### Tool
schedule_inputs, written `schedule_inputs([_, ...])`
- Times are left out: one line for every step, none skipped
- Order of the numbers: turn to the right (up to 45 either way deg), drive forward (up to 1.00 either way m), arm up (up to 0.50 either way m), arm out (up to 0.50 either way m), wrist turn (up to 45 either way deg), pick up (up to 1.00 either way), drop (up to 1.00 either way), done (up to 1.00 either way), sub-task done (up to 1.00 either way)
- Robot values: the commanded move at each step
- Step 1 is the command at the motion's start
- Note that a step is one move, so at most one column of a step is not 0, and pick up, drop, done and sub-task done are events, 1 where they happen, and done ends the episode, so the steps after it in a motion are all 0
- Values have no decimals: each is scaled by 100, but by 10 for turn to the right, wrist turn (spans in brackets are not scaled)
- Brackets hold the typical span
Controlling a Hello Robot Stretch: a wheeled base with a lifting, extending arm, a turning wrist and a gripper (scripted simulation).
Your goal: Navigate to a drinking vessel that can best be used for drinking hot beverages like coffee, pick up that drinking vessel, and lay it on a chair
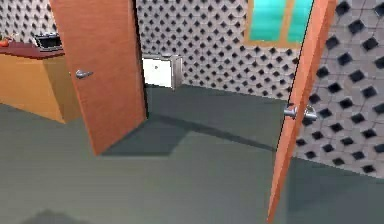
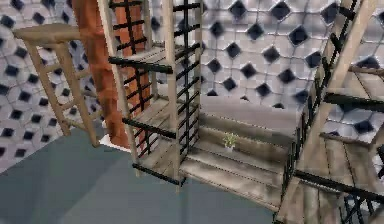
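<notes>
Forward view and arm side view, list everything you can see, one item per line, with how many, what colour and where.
Orange-brown wooden door with a silver handle: one, standing open left of the forward view's middle.
Orange-brown door seen edge-on, with a silver knob: one, forward view's right.
Tan wooden counter: one, forward view's left edge.
Silver boxy appliance: one, on the counter.
Small red thing: one, on the counter's left end; too small to name.
Small white cabinet: one, against the patterned far wall.
Wood-framed window with teal panes: one, forward view's top right.
Wooden shelf racks with black metal bars: at least two, arm side view's middle and right.
Small pale plant-like thing: one, on a low shelf.
Light wooden frame: one, arm side view's left.
</notes>
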Motion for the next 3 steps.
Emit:
schedule_inputs([0, 100, 0, 0, 0, 0, 0, 0, 0])
schedule_inputs([-30, 0, 0, 0, 0, 0, 0, 0, 0])
schedule_inputs([-360, 0, 0, 0, 0, 0, 0, 0, 0])
